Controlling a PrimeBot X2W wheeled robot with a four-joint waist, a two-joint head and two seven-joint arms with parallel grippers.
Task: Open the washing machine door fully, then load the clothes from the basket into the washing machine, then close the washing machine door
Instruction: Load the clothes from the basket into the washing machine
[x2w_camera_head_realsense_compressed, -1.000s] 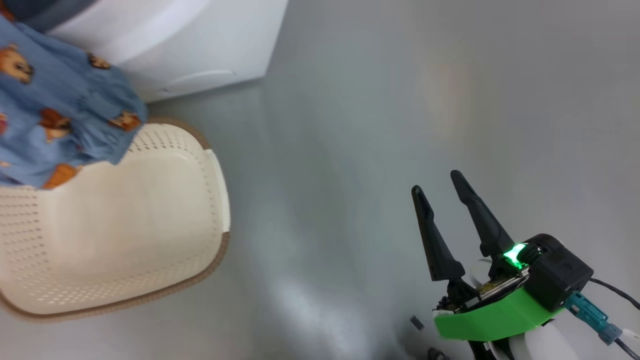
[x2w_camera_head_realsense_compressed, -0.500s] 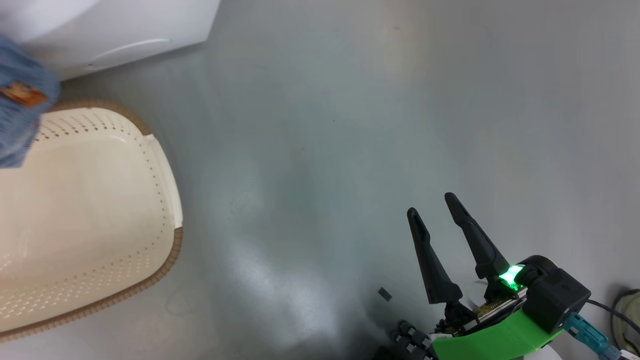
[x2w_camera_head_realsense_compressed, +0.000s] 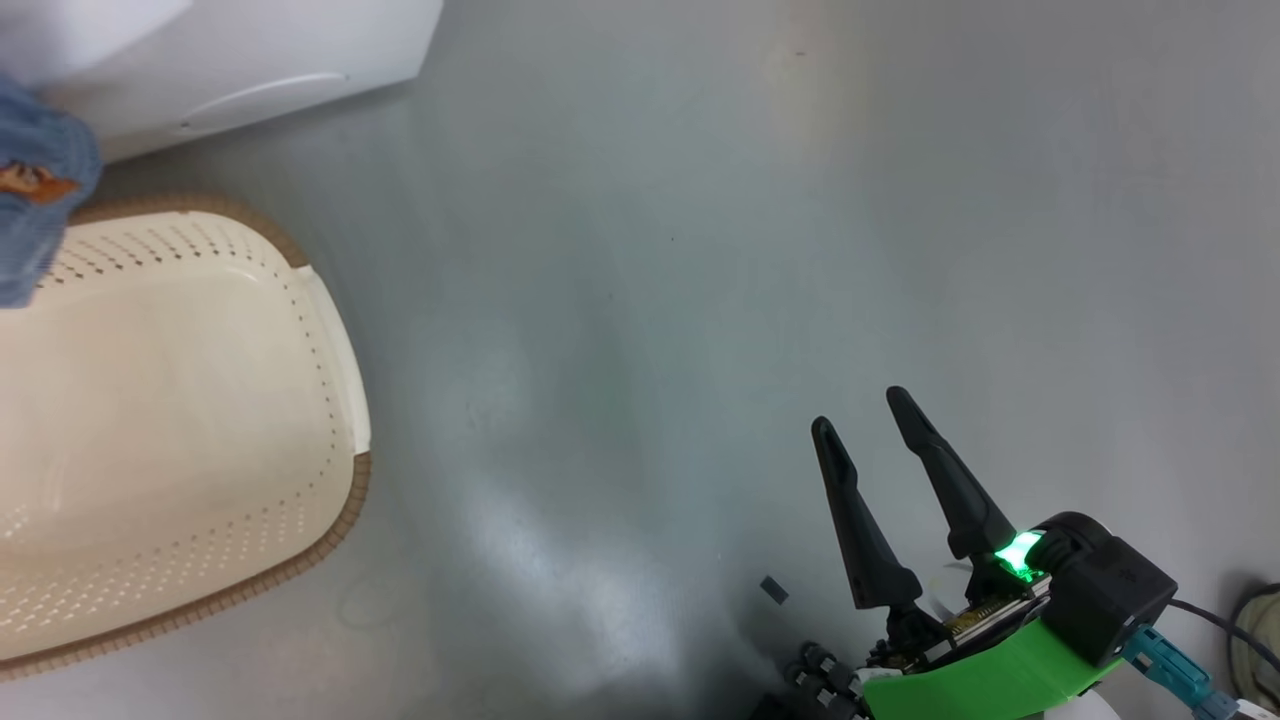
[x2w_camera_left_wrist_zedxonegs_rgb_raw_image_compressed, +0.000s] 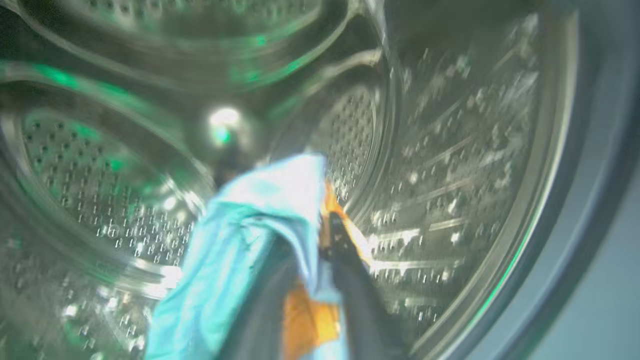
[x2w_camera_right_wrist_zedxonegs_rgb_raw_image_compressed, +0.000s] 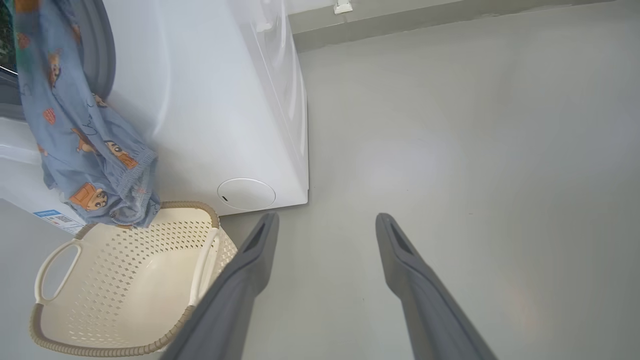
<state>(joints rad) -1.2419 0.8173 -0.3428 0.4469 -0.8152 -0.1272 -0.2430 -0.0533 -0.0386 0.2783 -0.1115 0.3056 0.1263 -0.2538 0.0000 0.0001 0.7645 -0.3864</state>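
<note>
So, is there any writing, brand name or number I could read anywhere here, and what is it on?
No text here is legible.
Blue-and-white sticker low on the big white boxy washing machine: print too small to read.
Light blue, cartoon-printed clothes hanging from the machine's opening: dark scribbles beside the orange figures, too blurred to read.

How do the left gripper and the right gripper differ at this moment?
The left gripper is partly open around the clothes; the right gripper is open and holds nothing. The left gripper points into the steel drum; the right gripper hangs above the floor. Both have two long dark fingers.
</note>
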